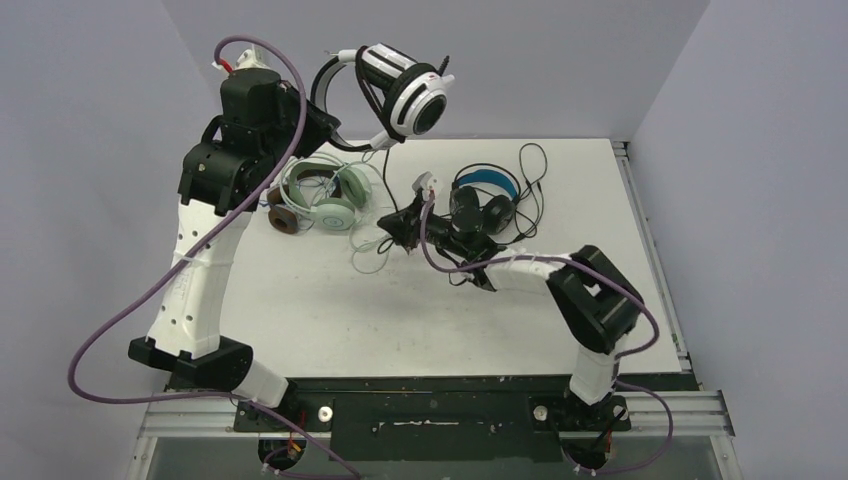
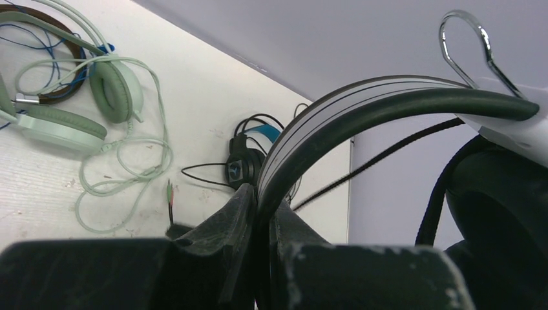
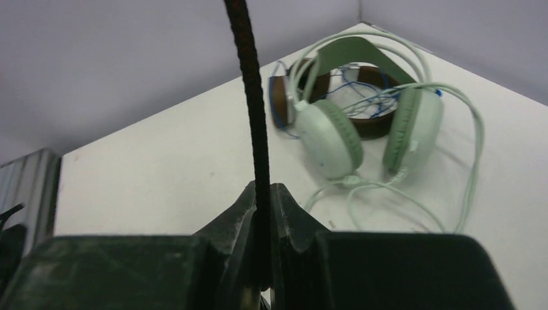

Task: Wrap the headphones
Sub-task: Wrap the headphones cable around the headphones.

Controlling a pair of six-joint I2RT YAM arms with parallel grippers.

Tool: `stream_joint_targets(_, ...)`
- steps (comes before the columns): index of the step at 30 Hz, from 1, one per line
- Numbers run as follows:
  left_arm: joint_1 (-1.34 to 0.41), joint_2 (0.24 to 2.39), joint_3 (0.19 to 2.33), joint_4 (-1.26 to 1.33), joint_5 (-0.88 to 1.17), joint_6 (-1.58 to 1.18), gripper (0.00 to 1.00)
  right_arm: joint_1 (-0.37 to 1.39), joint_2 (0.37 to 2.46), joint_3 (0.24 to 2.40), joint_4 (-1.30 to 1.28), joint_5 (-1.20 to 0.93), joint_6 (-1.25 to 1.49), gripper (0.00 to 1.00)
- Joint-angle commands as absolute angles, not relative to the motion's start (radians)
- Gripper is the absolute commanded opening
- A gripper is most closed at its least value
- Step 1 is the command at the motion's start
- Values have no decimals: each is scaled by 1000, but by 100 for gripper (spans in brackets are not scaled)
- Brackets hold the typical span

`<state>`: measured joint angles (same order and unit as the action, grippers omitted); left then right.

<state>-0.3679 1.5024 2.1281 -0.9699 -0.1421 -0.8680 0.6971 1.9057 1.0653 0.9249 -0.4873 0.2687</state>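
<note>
Early days, by the look of it. The white over-ear headset with black stripes is held up in the air above the far left of the bench, its headband pinched tight in the left end effector. Its black braided cord hangs down and is clamped in the right end effector, low over the middle. Some of the cord looks wound around the ear cups already. The mint green headset, brown headset and black headset with the blue headband are left lying at the far side, cords loose.

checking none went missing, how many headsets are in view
4: white headset held aloft by the left gripper; mint headset overlapping brown headset, far left of the table; black headset, far centre.
</note>
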Motion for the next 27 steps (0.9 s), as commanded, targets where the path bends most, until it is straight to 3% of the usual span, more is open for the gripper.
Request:
stream_joint_targets(1,-350,1509,2173,-866,-214,-891,0,797,1631,931,896,-557,209,0)
stream_joint_targets(7,-347,1501,2076,-833,-329,-849,0,880,1404,820,716,-568,186,0)
stream_joint_targets(12,-348,1423,1856,-684,-504,-728,0,892,1294,858,488,-536,179,0)
stream_joint_targets(17,-362,1343,1627,-528,-696,-528,0,895,1282,1001,143,-450,114,0)
stream_joint_targets(23,-526,1312,1391,-359,-985,-196,0,891,1290,1117,-84,-337,45,0)
stream_joint_targets(27,-624,1278,1207,-245,-985,47,0,888,1289,1155,-161,-201,8,0)
